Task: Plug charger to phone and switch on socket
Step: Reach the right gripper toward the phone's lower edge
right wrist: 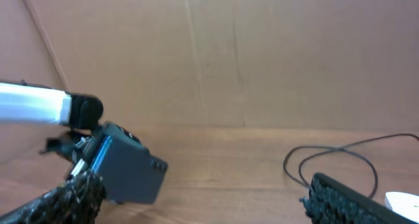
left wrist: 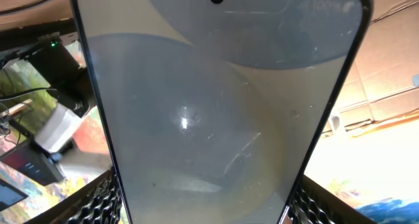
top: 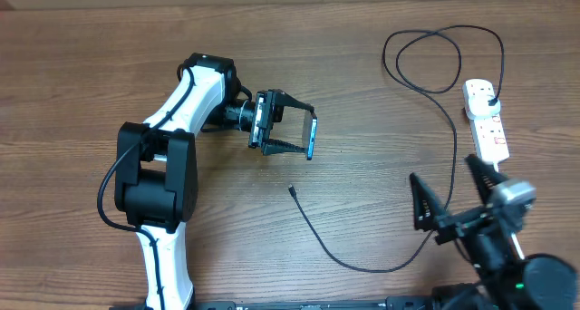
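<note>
Grip: the left gripper (top: 306, 133) is pinching the phone (left wrist: 216, 119) across its width. Its pads are pressing on the two long edges, and the jaws are standing wide only because the phone is filling them.
Phone attitude: it is hanging clear of the table (top: 91, 56), with the screen facing back at the wrist and filling that view. The front-camera hole is sitting at the far end, and the port edge is facing up.
Reason (judged): lifting the phone is probably freeing an edge for the connector, since a port is hard to reach with the phone lying flat.
Connector tip (top: 292, 190): it is lying loose on the table just off the left fingertips, apart from the phone, with nothing gripping it.
Charger (top: 313, 227): the cable is trailing away from that hand and looping up to its plug (top: 489, 97), which appears to be sitting in the socket (top: 487, 129).
Socket: it is lying well apart from the left hand, just beyond the right fingertips. The switch position is too small to tell.
Right gripper (top: 450, 188): the fingers are spreading fully, holding nothing.
In the way: the cable is running close past one right finger, so I judge it a snag risk. A cardboard wall (right wrist: 262, 54) is closing off the far side.
</note>
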You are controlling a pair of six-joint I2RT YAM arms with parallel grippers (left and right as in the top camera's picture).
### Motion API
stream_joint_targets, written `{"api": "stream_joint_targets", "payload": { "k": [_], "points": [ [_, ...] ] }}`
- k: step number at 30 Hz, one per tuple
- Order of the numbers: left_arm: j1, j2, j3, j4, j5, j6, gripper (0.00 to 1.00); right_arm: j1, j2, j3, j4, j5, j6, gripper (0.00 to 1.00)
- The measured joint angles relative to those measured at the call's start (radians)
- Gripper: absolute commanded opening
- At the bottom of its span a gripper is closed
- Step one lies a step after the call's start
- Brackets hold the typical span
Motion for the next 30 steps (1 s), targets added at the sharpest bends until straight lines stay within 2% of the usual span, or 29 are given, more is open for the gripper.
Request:
{"api": "stream_joint_targets", "payload": {
  "k": [9,12,14,19,24,25,30],
  "points": [
    [0.0,0.0,-0.003,0.0,0.002,0.0,0.7,0.0,0.527,0.632,-0.521,0.015,0.002,1.0],
    [0.0,0.0,-0.003,0.0,0.002,-0.001,0.7,0.0,0.693,0.795,-0.66,0.009,0.002,1.0],
    [0.0,0.0,-0.003,0.0,0.002,-0.002,0.7,0.0,0.778,0.867,-0.689,-0.024,0.003,1.0],
    [0.0,0.0,-0.003,0.001,0.002,-0.011,0.7,0.0,0.937,0.925,-0.698,-0.187,0.003,1.0],
    [0.0,0.0,-0.003,0.032,-0.003,-0.015,0.7,0.002,1.034,0.925,-0.788,-0.286,0.005,0.91],
    [0.0,0.0,-0.003,0.039,-0.015,-0.016,0.7,0.009,1.065,0.925,-0.805,-0.307,0.003,0.86],
    [0.0,-0.001,-0.003,0.099,-0.079,-0.018,0.69,0.041,1.118,0.916,-0.825,-0.336,0.002,0.85]
  ]
}}
